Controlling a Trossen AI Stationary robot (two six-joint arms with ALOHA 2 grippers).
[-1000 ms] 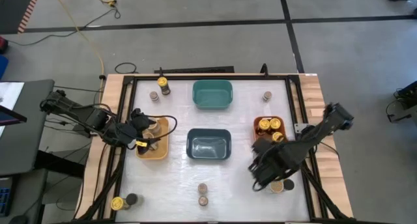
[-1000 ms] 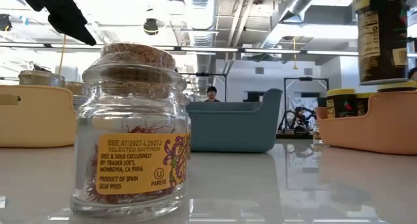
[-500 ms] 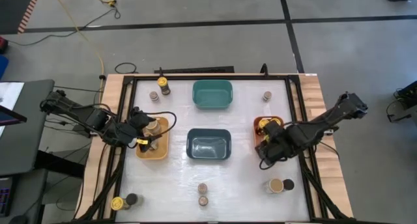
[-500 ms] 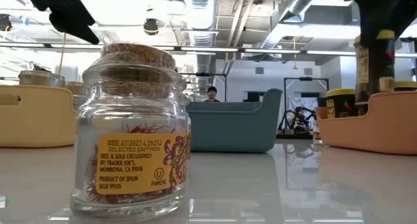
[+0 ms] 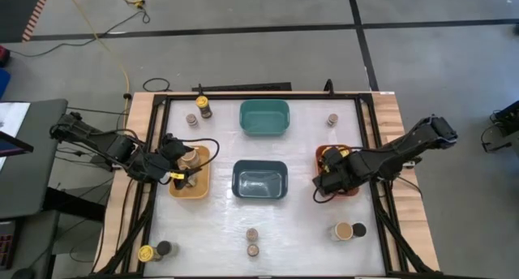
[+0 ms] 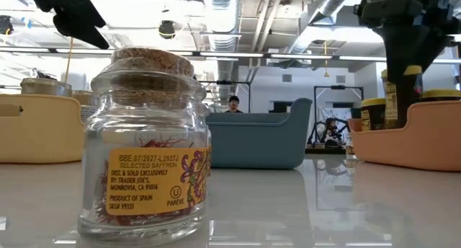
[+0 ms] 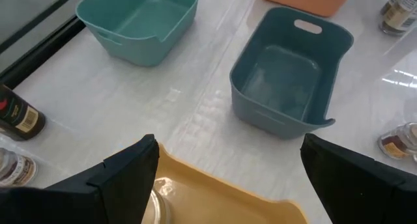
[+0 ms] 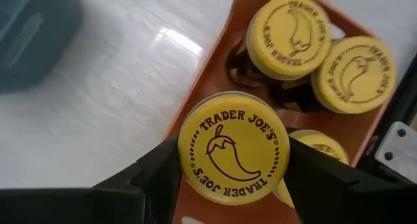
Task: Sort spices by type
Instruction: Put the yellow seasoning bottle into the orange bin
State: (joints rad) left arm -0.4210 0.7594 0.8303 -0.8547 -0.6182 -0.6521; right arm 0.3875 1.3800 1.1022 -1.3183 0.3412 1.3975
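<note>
**Right wrist view: yellow-lidded jar held over the orange bin**

We see our right gripper (image 8: 233, 185) clamped on a yellow-lidded jar (image 8: 233, 148), one dark finger on each side of it, directly over the near end of the orange bin (image 8: 195, 120). Three more yellow-lidded jars stand inside that bin. From the high view, the right gripper (image 5: 328, 178) sits at the orange bin (image 5: 350, 191), beside the dark-blue bin (image 5: 259, 182). Our left gripper (image 7: 228, 178) hovers over the yellow bin (image 7: 215, 191), fingers spread wide with nothing between them. A cork-topped saffron jar (image 6: 148, 143) stands close to the low camera. Other jars remain scattered near the table's edges.
</note>
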